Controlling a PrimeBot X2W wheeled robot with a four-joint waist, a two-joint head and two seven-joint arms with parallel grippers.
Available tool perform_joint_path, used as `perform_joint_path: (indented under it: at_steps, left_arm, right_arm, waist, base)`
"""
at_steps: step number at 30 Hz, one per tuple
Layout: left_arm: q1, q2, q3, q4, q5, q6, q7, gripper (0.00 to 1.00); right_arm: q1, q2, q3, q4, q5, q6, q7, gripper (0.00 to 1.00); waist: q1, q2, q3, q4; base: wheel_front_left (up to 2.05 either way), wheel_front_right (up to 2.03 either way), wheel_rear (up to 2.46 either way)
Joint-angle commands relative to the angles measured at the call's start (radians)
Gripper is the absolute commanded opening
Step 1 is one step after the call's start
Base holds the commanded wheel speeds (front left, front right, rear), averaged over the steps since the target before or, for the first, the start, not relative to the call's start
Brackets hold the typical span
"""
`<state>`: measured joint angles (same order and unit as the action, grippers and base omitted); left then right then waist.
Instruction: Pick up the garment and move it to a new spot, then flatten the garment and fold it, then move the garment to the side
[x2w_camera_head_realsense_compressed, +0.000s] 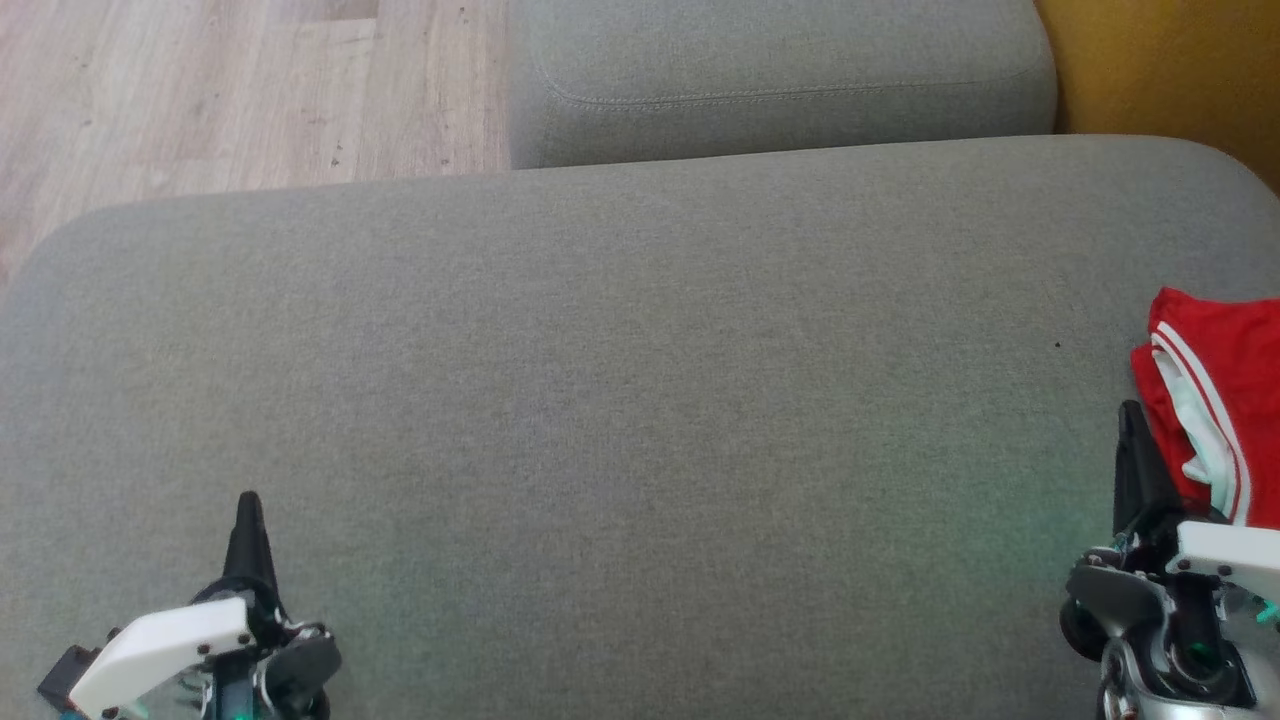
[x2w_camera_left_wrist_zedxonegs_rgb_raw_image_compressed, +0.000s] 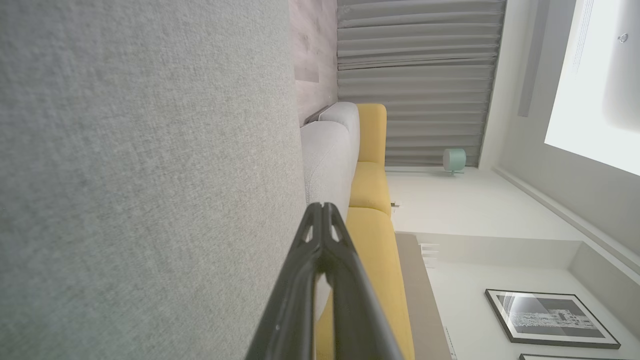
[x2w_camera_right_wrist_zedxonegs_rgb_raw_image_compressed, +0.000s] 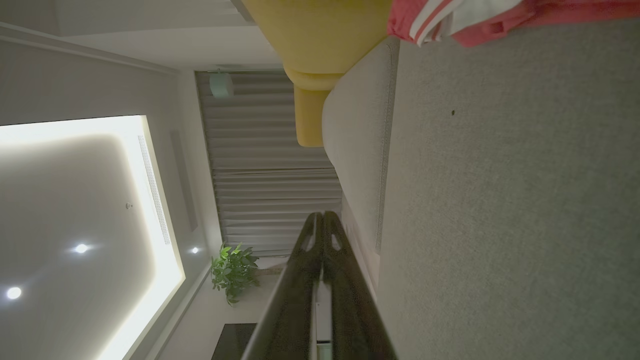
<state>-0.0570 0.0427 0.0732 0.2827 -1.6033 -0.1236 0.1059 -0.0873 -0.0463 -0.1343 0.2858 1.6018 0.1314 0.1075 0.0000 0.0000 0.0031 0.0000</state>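
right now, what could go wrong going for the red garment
1. The right hand is shut beside the garment; going in like that would likely push the cloth rather than grip it.
2. The garment lies bunched in layers and runs off the head view's right edge, so a pinch may catch one layer only.

Big grey cushion (x2w_camera_head_realsense_compressed: 640, 400) is the main thing here. Right past its far edge sits a second grey cushion (x2w_camera_head_realsense_compressed: 780, 80), with pale wood floor (x2w_camera_head_realsense_compressed: 200, 90) off its far left corner and a yellow sofa (x2w_camera_head_realsense_compressed: 1160, 70) off its far right. Further back there are grey pleated curtains (x2w_camera_left_wrist_zedxonegs_rgb_raw_image_compressed: 415, 75), a potted plant (x2w_camera_right_wrist_zedxonegs_rgb_raw_image_compressed: 232, 272), a framed print (x2w_camera_left_wrist_zedxonegs_rgb_raw_image_compressed: 550, 320) and a glowing ceiling panel (x2w_camera_right_wrist_zedxonegs_rgb_raw_image_compressed: 75, 200).
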Motion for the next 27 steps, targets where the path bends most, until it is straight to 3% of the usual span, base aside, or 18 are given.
perform_joint_path:
  at_steps: [1,27]
  left_arm:
    - [-0.051,0.008,0.04,-0.038,-0.006,-0.007,0.007,0.0]
    - [-0.051,0.008,0.04,-0.038,-0.006,-0.007,0.007,0.0]
  right_arm:
    - [-0.021,-0.004,0.021,-0.041,0.007,-0.001,0.006,0.0]
    - [-0.021,-0.004,0.021,-0.041,0.007,-0.001,0.006,0.0]
  waist:
    - [0.0,0.0,0.0,0.0]
    - [0.0,0.0,0.0,0.0]
  base:
    - [0.0,0.0,0.0]
    - [0.0,0.0,0.0]
